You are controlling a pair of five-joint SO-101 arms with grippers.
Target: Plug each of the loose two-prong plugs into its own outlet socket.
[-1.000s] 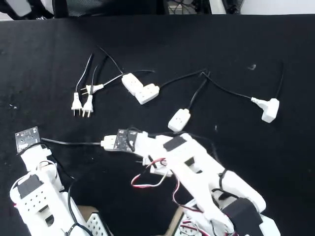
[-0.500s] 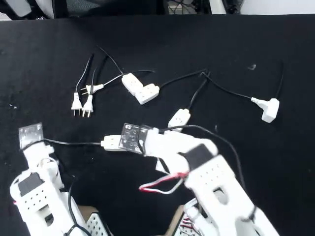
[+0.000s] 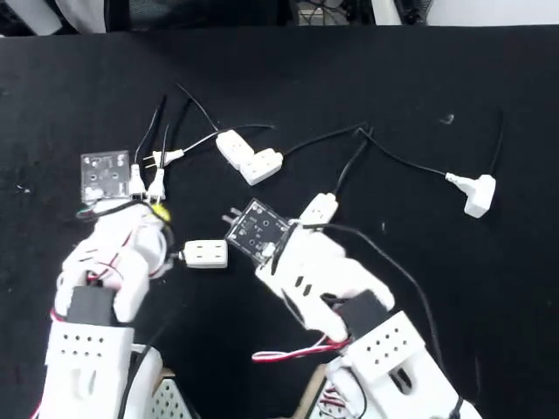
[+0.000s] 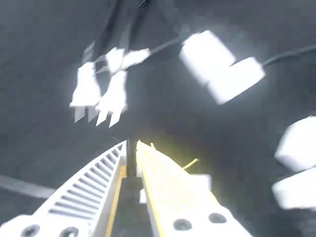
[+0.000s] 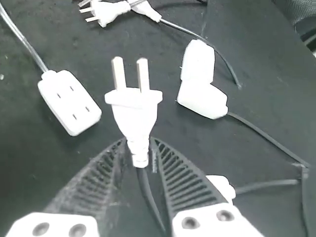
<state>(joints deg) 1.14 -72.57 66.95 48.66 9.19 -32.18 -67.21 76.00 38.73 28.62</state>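
Right gripper (image 5: 137,148) clamped on a plug (image 5: 133,106); left gripper (image 4: 131,145) closed, just short of the loose plugs (image 4: 113,96).
From overhead I can see only the held plug's prongs, because the right arm covers the rest. The wrist view shows it pinched at its neck with the prongs pointing away, over the black table (image 3: 437,70), between the four-slot socket block (image 5: 69,101) and two joined white blocks (image 5: 202,98). A thin dark line (image 4: 129,158) sits between the left fingers; it may be a cord, but I can't say. That arm's camera board (image 3: 106,175) partly hides the loose plugs. Since a second ago the left arm has swung up from the near corner, and the right arm has lifted its plug.
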